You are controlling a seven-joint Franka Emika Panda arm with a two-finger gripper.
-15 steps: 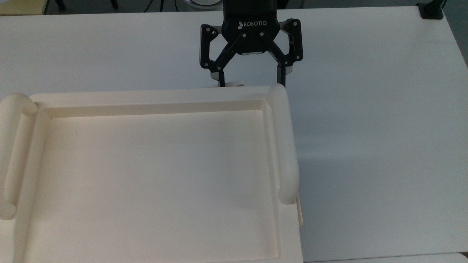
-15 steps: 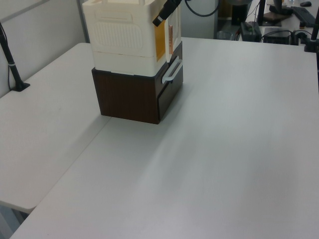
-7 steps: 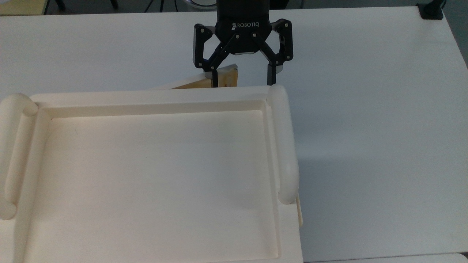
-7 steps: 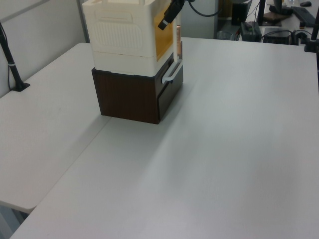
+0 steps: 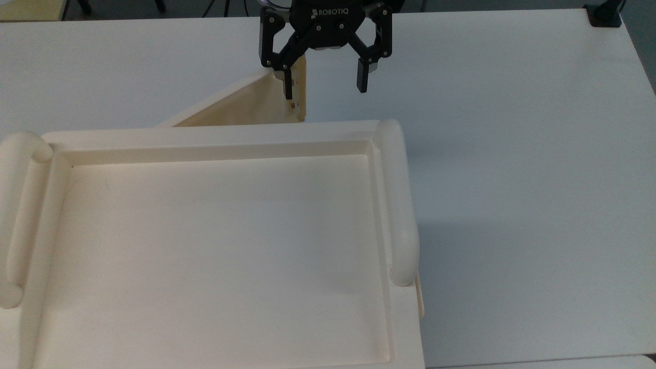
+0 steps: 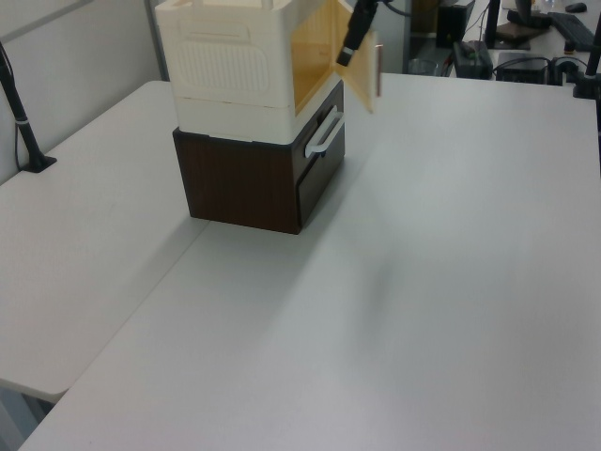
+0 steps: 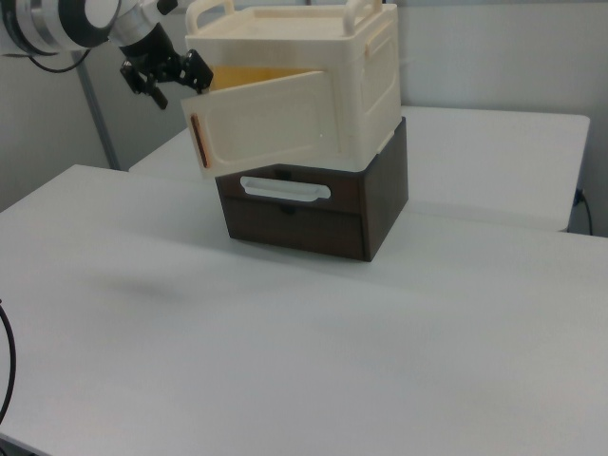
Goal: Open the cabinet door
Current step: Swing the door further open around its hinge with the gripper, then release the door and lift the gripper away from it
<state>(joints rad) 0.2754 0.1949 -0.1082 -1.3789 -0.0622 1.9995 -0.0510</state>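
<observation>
Hanging ajar from the cream cabinet [image 7: 361, 85], the cabinet door [image 7: 266, 119] is standing swung partway out over the white tabletop [image 5: 512, 154]. The claw [image 5: 325, 84] is hovering at the door's free edge, fingers spread, one fingertip [image 5: 287, 87] against the panel, gripping nothing.

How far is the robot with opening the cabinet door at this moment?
Done: the cabinet door stands swung partly out from the cream cabinet, showing the yellowish inside. In hand: the gripper is open, one finger at the door's free edge, in the top view. Left: probably swinging the door wider, since it hangs at an angle.
</observation>
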